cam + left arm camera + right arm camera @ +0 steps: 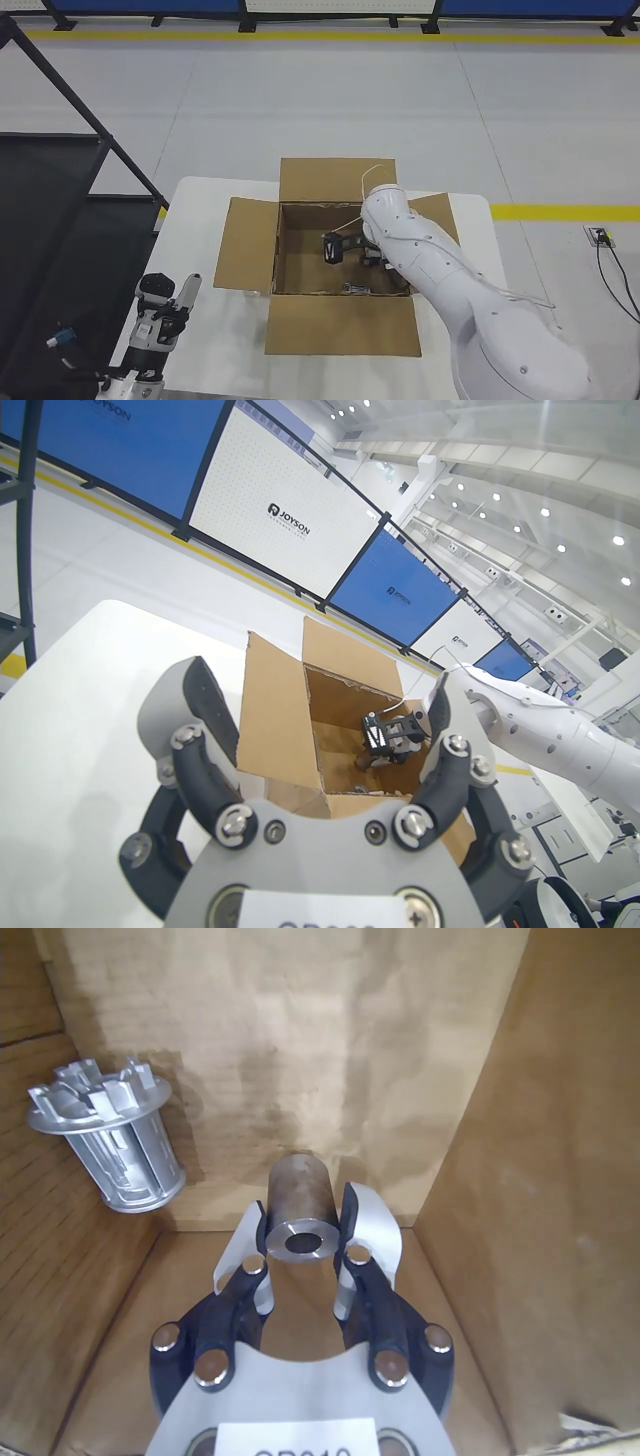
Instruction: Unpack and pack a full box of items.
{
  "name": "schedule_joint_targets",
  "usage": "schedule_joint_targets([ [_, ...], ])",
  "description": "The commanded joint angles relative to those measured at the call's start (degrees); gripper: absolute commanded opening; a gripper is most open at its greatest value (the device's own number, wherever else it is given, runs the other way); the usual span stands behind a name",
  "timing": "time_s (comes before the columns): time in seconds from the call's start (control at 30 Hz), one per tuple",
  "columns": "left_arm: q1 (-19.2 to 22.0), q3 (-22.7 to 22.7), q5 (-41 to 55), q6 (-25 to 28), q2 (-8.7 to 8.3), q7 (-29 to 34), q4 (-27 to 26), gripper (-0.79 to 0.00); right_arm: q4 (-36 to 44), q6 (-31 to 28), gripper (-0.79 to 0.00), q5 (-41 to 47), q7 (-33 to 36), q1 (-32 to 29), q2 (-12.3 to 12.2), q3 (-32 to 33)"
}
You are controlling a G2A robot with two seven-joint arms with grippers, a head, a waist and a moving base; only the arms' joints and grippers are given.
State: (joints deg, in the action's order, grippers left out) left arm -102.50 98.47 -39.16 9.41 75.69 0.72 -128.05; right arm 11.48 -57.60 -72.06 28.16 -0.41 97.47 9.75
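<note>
White table [225, 345]: carries the cardboard box [340, 327] near its middle; the left gripper [172, 288] sits over the bare near corner.
Room: pale floor [420, 100] with a yellow line [300, 35]; blue and white panels [280, 520] along the far side.
Box: open upward, all four flaps folded outward.
Inside the box: a metal cylinder [299, 1193] and a finned cast part [105, 1138], apart from each other. The finned part lies against a cardboard panel beside an inner corner, with its toothed flange the wider end.
Right gripper [302, 1208]: down inside the box, pads pressed on opposite sides of the cylinder.
Cylinder axis: in line with the gripper's reach, bored end facing the wrist, other end towards a box panel. Whether it touches the panel cannot be told.
Left gripper, wrist view [320, 682]: fingers spread wide with nothing between them, facing the box.
</note>
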Motion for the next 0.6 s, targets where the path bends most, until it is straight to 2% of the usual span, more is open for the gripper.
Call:
schedule_joint_targets([
  [0.0,0.09,-0.64,-0.78,-0.07,0.0,0.03,-0.06,0.0,0.98,-0.25,-0.785,-2.46,-5.6,0.34,-0.79,-0.01],
  [0.17,0.39,-2.19,-2.54,-0.86,0.06,-0.41,0.32,0.0,5.47,1.05,-0.785,-11.32,-19.64,0.4,-3.66,-0.01],
  [0.33,0.55,-3.46,-3.94,-1.61,0.1,-0.61,0.54,0.0,11.97,4.69,-0.785,-19.54,-31.89,-0.38,-7.74,-0.01],
  [0.43,0.71,-4.16,-4.7,-2.14,0.12,-0.74,0.58,0.0,17.01,7.39,-0.785,-22.34,-35.73,-0.95,-10.67,0.22],
  [0.57,1.16,-5.17,-5.6,-2.93,0.17,-0.84,0.96,0.0,27.93,10.06,-0.785,-24.73,-36.15,-2.05,-15.53,1.96],
])
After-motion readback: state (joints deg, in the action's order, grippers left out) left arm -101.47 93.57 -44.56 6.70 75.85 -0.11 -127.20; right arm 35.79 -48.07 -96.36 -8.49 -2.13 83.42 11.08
